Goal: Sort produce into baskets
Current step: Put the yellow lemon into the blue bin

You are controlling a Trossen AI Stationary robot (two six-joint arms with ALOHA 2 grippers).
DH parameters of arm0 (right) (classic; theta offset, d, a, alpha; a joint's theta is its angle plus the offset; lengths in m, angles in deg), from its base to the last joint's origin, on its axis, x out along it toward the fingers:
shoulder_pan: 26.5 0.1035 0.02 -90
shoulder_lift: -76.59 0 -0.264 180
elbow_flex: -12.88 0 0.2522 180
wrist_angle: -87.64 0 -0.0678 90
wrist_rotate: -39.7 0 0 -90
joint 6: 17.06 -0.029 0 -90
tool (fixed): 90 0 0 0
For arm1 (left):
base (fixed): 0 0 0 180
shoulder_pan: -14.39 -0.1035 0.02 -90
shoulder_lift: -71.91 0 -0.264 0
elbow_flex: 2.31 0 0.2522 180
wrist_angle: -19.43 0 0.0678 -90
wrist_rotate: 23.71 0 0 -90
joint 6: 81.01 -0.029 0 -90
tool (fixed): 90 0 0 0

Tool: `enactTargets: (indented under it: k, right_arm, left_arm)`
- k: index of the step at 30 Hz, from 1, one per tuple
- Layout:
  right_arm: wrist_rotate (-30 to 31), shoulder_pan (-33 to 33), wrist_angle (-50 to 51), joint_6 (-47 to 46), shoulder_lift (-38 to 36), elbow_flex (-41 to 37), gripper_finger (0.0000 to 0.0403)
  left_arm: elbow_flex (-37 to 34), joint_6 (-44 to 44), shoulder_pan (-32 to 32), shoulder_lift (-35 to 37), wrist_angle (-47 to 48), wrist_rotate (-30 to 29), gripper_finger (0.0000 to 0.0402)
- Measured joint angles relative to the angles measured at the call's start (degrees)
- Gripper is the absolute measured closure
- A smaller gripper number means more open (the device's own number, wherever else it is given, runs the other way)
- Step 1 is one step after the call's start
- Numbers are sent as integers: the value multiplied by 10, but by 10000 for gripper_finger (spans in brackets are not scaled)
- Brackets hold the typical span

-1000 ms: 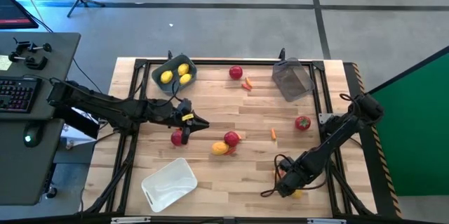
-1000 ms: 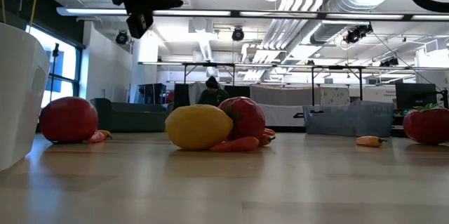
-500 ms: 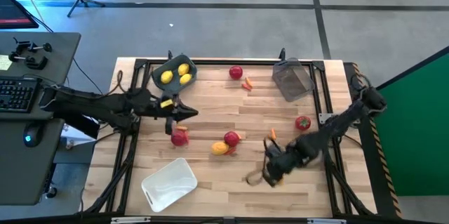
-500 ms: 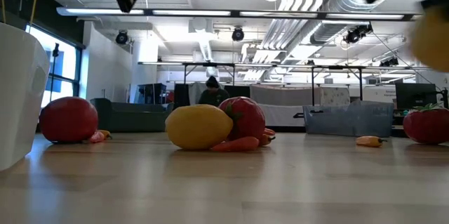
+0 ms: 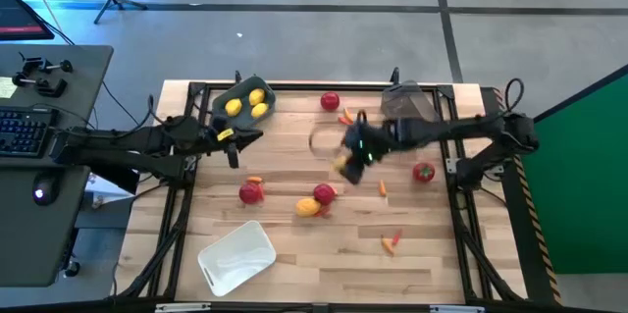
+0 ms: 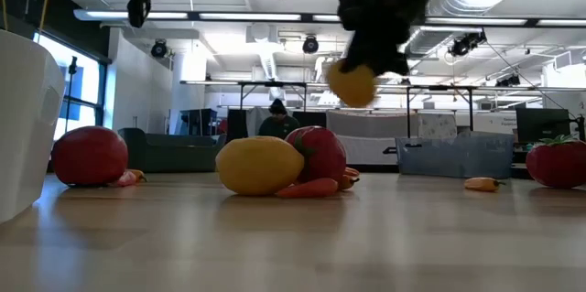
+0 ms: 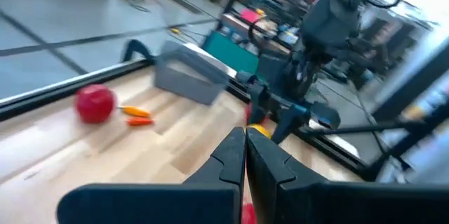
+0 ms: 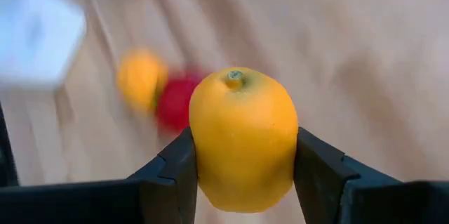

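My right gripper [image 5: 347, 161] hangs over the middle of the table, shut on a yellow lemon [image 8: 242, 140], which the low view shows well above the wood [image 6: 352, 82]. My left gripper [image 5: 253, 136] is shut on nothing, raised near the blue-grey basket [image 5: 243, 101] that holds three lemons. On the table lie a second lemon [image 5: 307, 207], red fruits [image 5: 323, 193] [image 5: 251, 192] [image 5: 330, 102] [image 5: 423, 171] and small orange peppers [image 5: 392, 242] [image 5: 382, 187] [image 5: 345, 117]. My right gripper pinches the lemon between its two fingers [image 8: 317, 171], one on each side of its widest part [image 8: 284, 147]. The fingers slant down from the table's right side. The lemon's stem end [image 8: 233, 78] points away from the wrist, and the fruit is lifted clear of the table.
A dark translucent basket [image 5: 407, 110] stands at the far right and a white basket [image 5: 235, 254] at the near left. A black frame [image 5: 294, 85] runs round the tabletop. Bare wood lies along the near edge between the white basket and the near pepper.
My right gripper has swung from the table's near right corner up and across toward the far middle, turning as it went and carrying the lemon clear of the wood. My left gripper has drawn back toward the left and far edge and risen, away from the red fruit.
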Motion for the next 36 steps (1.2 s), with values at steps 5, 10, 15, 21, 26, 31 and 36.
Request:
enactTargets:
  k: [5,10,15,21,26,31,36]
  right_arm:
    - [-67,-79,-178,56,19,0,244]
    - [-102,-112,-374,16,70,1,244]
    - [-72,-107,-512,-54,132,1,244]
    - [-26,-91,-527,-83,223,95,244]
    - [17,-85,-463,-60,327,260,244]
    - [57,-89,-407,-63,442,445,244]
    - [59,-88,-362,-86,554,622,244]
  left_arm:
    - [0,40,-22,21,28,-40,401]
    - [0,64,-43,51,47,-44,401]
    - [0,37,-64,94,64,-42,401]
    - [0,31,-78,151,88,-2,401]
    - [0,13,-78,180,99,2,401]
    - [0,-6,-78,196,99,1,401]
    - [0,-7,-78,198,99,1,401]
